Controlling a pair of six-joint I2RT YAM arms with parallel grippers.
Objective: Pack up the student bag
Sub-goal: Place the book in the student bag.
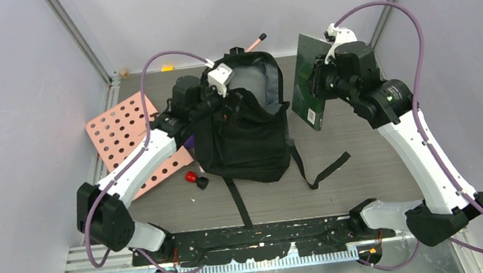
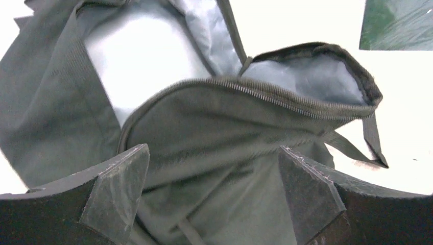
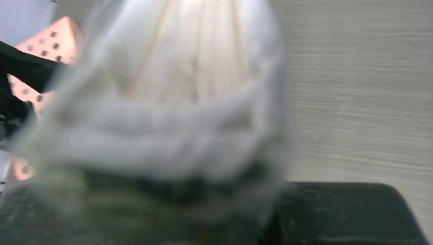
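Top external view: the student bag [image 1: 245, 133] stands slumped at the middle of the table [image 1: 365, 178], its main compartment unzipped and gaping toward the far side, its straps trailing toward the arm bases. The left gripper [image 1: 221, 106] sits at the bag's left upper rim, just over the front panel. The right gripper [image 1: 320, 82] is to the right of the bag and apart from it, clamped on a dark green book [image 1: 309, 92] held on edge above the table, the book's face turned toward the bag's mouth. A pink perforated board [image 1: 123, 132] lies left of the bag, partly under the left arm; a small red-and-black object [image 1: 194, 178] lies by the bag's near left corner; a pencil [image 1: 256, 41] shows beyond the bag's far rim. Left wrist view: both fingers [image 2: 115, 191] of the left gripper [image 2: 212, 196] stand wide apart with nothing between them; the bag [image 2: 219, 127] fills the field directly ahead, its zipper edge arching across and the grey lining exposed, and a corner of the book [image 2: 398, 23] appears at upper right. Right wrist view: a pale, heavily blurred mass [image 3: 173, 102], probably the book's page edges, lies close to the lens; the board [image 3: 56, 41] and bare table [image 3: 357, 92] show behind it.
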